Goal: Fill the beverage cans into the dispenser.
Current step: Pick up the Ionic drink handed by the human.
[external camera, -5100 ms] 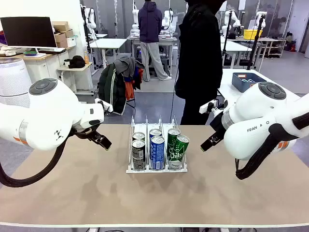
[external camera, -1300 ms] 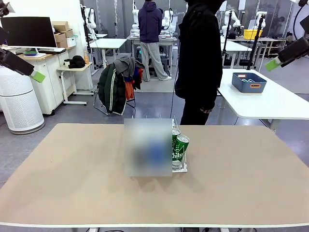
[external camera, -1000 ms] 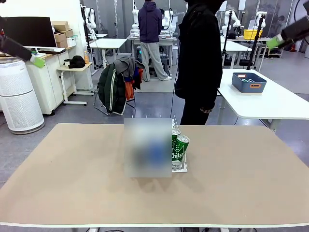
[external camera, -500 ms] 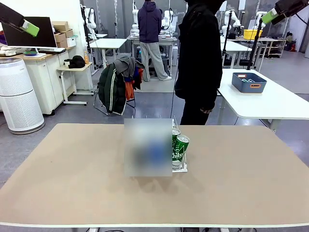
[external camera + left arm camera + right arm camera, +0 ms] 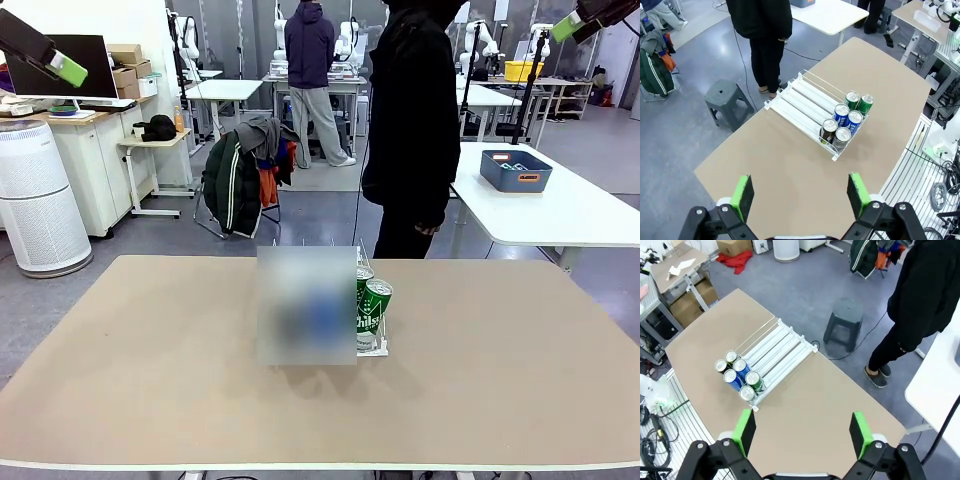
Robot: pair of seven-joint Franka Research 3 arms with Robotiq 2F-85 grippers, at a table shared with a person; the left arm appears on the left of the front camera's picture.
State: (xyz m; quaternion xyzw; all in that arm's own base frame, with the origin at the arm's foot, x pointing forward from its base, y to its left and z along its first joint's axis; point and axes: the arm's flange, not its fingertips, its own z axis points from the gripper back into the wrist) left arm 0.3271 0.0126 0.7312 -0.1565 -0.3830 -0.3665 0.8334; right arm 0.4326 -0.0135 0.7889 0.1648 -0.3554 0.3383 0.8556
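The left claw hangs high above the table. Its two green-padded fingers are spread wide with nothing between them. Far below and ahead of its fingertips, the dispenser lies on the table. Six beverage cans stand packed two to a lane at the rack's end farthest from the person. They sit nearer the finger on the right of this claw's own view. A grey stool stands on the floor past the table's edge, off beyond the other finger. In the front view, two green cans show at the rack's right side. The right claw is just as high, fully open and empty. The dispenser and cans lie far beneath it, toward the finger on the left of its view.
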